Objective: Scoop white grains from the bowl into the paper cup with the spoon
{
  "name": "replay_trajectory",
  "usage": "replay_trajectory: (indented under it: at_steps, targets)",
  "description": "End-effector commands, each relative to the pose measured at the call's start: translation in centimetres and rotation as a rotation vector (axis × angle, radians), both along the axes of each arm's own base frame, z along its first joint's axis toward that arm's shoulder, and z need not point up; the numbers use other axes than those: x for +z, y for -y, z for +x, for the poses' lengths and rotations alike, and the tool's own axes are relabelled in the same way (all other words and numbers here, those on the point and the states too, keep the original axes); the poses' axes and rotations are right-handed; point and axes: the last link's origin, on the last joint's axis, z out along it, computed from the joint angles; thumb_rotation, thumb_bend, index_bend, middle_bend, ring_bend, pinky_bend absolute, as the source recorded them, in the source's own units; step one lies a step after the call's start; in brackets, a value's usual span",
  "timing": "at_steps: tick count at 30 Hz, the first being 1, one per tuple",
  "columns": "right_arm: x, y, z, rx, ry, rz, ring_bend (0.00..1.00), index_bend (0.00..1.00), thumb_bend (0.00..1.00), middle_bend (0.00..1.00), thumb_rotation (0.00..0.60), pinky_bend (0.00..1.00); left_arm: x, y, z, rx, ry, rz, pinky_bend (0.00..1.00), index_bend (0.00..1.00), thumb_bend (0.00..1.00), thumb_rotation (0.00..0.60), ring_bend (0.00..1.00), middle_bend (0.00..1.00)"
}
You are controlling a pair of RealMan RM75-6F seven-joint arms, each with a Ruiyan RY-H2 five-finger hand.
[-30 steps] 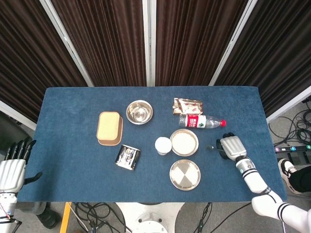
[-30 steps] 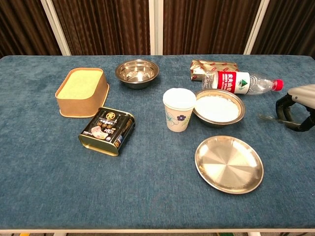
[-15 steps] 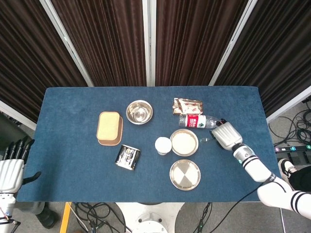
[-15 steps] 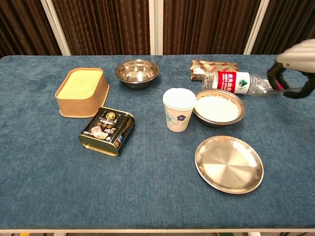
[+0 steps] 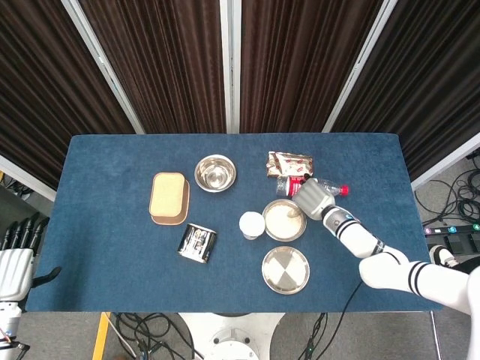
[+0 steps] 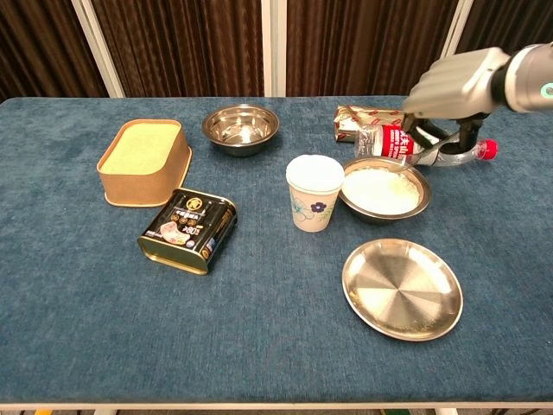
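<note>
I hold my right hand (image 6: 454, 86) above the bowl (image 6: 384, 191), pinching the spoon (image 6: 429, 154); cup (image 6: 314, 192) waits at its 9 o'clock.

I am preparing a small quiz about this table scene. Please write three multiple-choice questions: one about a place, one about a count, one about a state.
1. Where does the paper cup stand?
A. directly left of the bowl of white grains
B. on the flat steel plate
C. beside the tan box

2. How many empty steel bowls are on the table?
A. one
B. two
C. three

3. What is the right hand doing?
A. resting flat on the cloth
B. holding the spoon above the far rim of the grain bowl
C. gripping the water bottle

Answers: 1 A, cup and grain bowl are side by side. 2 A, only the far steel bowl is empty. 3 B, the spoon's handle is in its fingers.
</note>
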Motion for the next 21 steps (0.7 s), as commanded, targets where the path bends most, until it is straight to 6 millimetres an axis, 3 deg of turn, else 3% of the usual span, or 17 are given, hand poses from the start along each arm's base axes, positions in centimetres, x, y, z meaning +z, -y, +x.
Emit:
replay_trajectory:
  at_steps: [1,11,21]
  targets:
    - [-1.7,-0.4,0.7,0.031,-0.075,0.028,0.22,0.58,0.33,0.56,0.600,0.16,-0.1,0.1,-0.1,0.001,0.002,0.000,0.01,0.11,0.00,0.600,0.01,0.06]
    - [-4.0,-0.6,1.5,0.061,-0.154,0.007,0.23,0.59,0.33,0.57,0.600,0.13,-0.2,0.0,-0.3,-0.002,0.009,0.000,0.01,0.11,0.00,0.600,0.01,0.06]
    - [-5.5,-0.7,2.3,0.089,-0.111,-0.030,0.23,0.59,0.33,0.57,0.600,0.10,-0.4,0.2,-0.6,0.009,0.019,-0.003,0.01,0.11,0.00,0.600,0.01,0.06]
